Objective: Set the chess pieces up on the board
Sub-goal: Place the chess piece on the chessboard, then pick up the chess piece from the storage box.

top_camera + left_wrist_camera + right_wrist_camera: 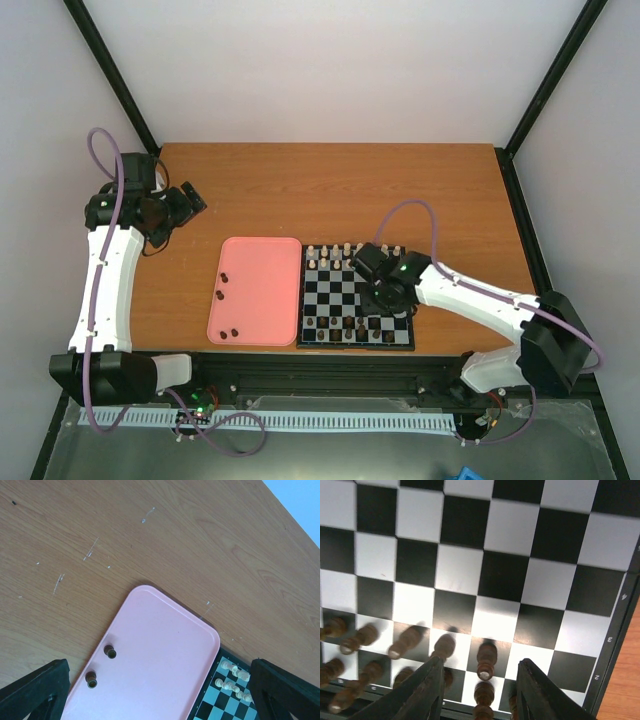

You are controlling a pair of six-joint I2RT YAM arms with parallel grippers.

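Observation:
The board [355,346] lies at the table's near middle, with cream pieces along its far rows and dark chess pieces [345,325] along its near rows. My right gripper [385,300] hovers low over the board's near right part. In the right wrist view its jaws [480,661] stand apart around a dark pawn [487,659] that stands on a black square, touching neither finger [420,690]. Other dark pieces [405,642] line the rows beside it. My left gripper [185,205] hangs open at the far left, holding nothing. Its wrist view shows two dark pieces [110,651] lying on the pink tray [165,645].
The pink tray [260,285] lies flush against the board's left edge, with dark pieces [217,294] at its left rim and more [232,332] near its front. Cream pieces [232,670] fill the board's far corner. Black frame posts stand at the table's rear corners.

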